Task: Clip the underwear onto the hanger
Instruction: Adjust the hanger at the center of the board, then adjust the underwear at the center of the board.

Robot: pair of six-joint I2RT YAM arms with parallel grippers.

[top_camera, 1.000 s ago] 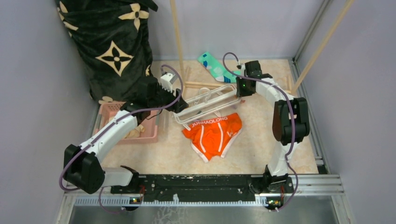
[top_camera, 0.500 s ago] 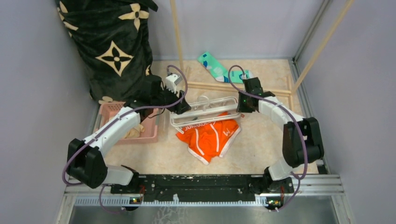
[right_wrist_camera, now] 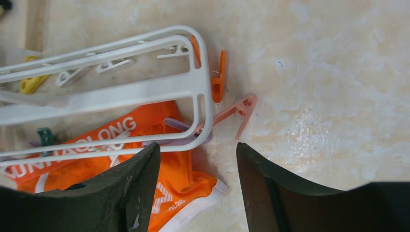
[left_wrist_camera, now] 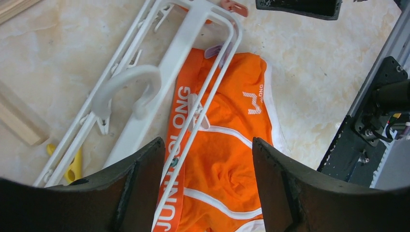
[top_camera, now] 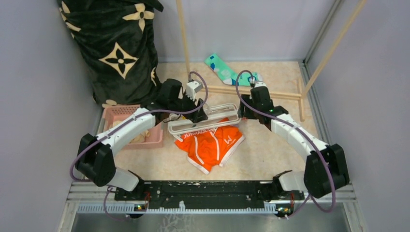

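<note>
The orange underwear (top_camera: 209, 145) lies flat on the floor, with its "JUNHAOLONG" waistband at the far side. The white hanger (top_camera: 203, 119) lies across that waistband, its hook (left_wrist_camera: 126, 87) standing up off the frame. My left gripper (top_camera: 199, 116) is open and empty above the hanger's middle; in the left wrist view the gripper (left_wrist_camera: 207, 145) frames the underwear (left_wrist_camera: 227, 164) and a thin bar of the hanger (left_wrist_camera: 193, 43). My right gripper (top_camera: 241, 112) is open and empty over the hanger's right end (right_wrist_camera: 200, 96). The underwear's corner (right_wrist_camera: 183, 186) shows between its fingers.
Orange (right_wrist_camera: 217, 79) and pink (right_wrist_camera: 240, 112) clothespins hang off the frame's right end. A pink basket (top_camera: 152, 139) holding cream cloth stands at the left, with a black flowered bag (top_camera: 116, 48) behind it. A teal sock (top_camera: 221, 67) and wooden poles (top_camera: 270, 93) lie at the back.
The hanger and underwear have shifted left and nearer, and the hanger now lies flatter across the waistband. Both arms moved too, the right one swinging nearer.
</note>
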